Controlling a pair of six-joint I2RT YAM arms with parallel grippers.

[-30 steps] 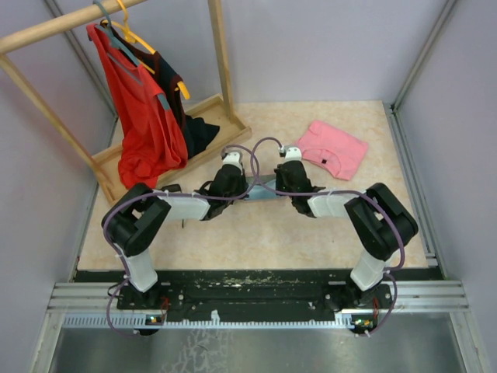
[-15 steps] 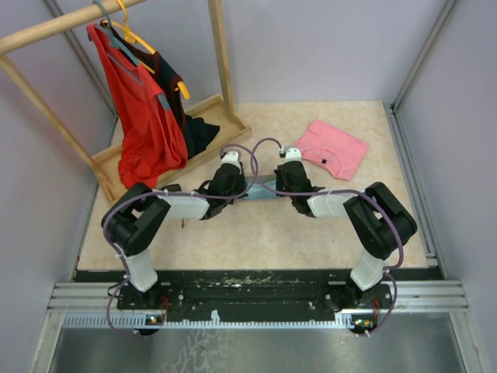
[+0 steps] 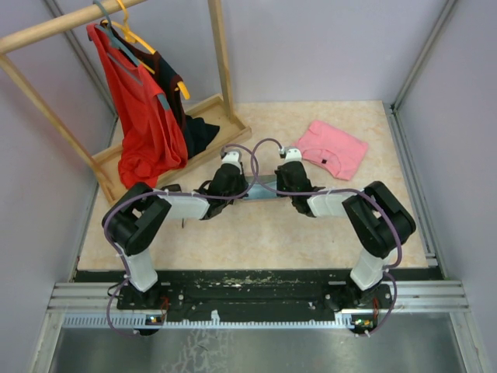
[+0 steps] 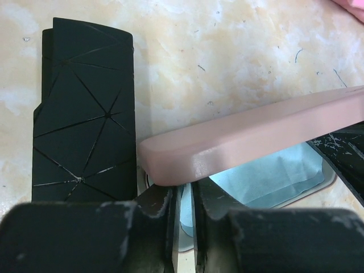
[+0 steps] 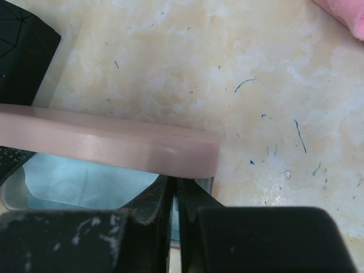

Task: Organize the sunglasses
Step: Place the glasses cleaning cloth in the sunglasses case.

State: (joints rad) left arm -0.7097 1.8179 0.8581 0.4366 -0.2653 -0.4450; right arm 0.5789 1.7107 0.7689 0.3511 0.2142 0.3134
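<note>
Tabletop (image 4: 227, 45); case (image 4: 256, 133) interior behind left tool (image 4: 183, 199)

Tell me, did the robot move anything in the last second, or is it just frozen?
Almost frozen. The right arm seems to have shifted a hair, nothing more. The left hand and right hand stayed at the raised far edge of the open pink case; no grabbing or letting go shows. The pink shirt and the clothes rack stayed where they were.

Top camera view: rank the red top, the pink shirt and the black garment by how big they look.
1. red top
2. pink shirt
3. black garment, though the red top hides part of it
</note>
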